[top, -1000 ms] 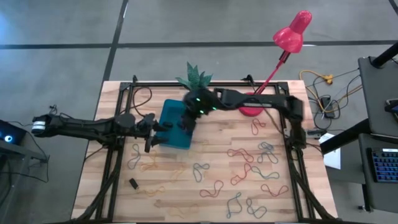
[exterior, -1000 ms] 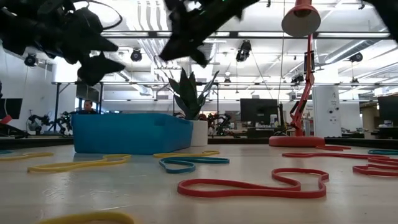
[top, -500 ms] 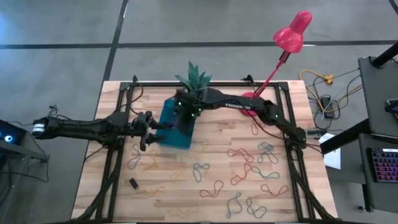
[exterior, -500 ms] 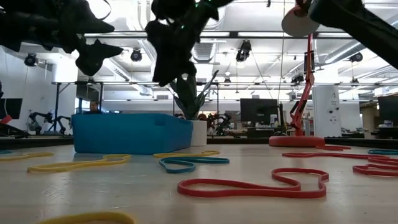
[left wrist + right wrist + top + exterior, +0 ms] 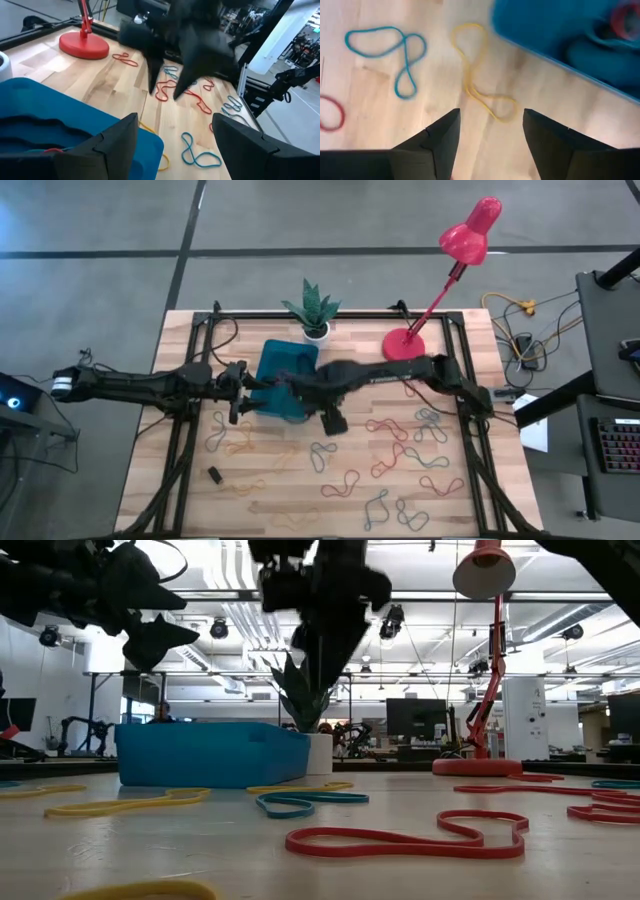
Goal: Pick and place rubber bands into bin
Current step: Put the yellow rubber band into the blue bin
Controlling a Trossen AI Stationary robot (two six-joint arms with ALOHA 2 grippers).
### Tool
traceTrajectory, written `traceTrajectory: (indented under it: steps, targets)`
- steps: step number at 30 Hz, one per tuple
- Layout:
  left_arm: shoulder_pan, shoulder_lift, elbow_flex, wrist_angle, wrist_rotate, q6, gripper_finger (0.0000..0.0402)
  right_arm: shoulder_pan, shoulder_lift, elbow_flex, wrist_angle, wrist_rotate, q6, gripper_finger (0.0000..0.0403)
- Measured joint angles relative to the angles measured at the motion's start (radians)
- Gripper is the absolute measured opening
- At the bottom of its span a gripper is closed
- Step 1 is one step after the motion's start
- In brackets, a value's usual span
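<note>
Right gripper [image 5: 487,131] hangs over the bench [image 5: 470,500] just off the bin [image 5: 283,377], on the side facing the scattered bands; jaws spread apart, nothing between them. Directly ahead of the jaws in the right wrist view lies a yellow rubber band [image 5: 479,71], a long narrow loop whose long axis runs roughly away from the jaws toward the bin's edge. A blue rubber band [image 5: 395,51] lies to one side of it, clear of it.

Left gripper [image 5: 171,138] waits at the bin's opposite side, jaws wide and empty; bands already lie in the bin.

Judgement: the right arm is the nearer to the yellow band. The likely next move is a descent onto it, with the jaws closing across the loop's narrow width rather than along its length.
</note>
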Motion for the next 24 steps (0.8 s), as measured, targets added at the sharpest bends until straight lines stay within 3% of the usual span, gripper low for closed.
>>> traceTrajectory:
  steps: [5,14,24]
  targets:
    - [0.0,-0.011,0.0,-0.024,0.009,0.0,0.024,0.042,0.001,-0.153,0.197,-0.032,0.012,0.0201]
    - [0.0,-0.014,0.0,-0.031,0.027,-0.001,0.024,0.042,0.0,-0.333,0.397,-0.017,0.11,0.0195]
    - [0.0,0.009,0.0,-0.03,0.026,-0.008,0.024,0.042,-0.011,-0.457,0.519,0.028,0.145,0.014]
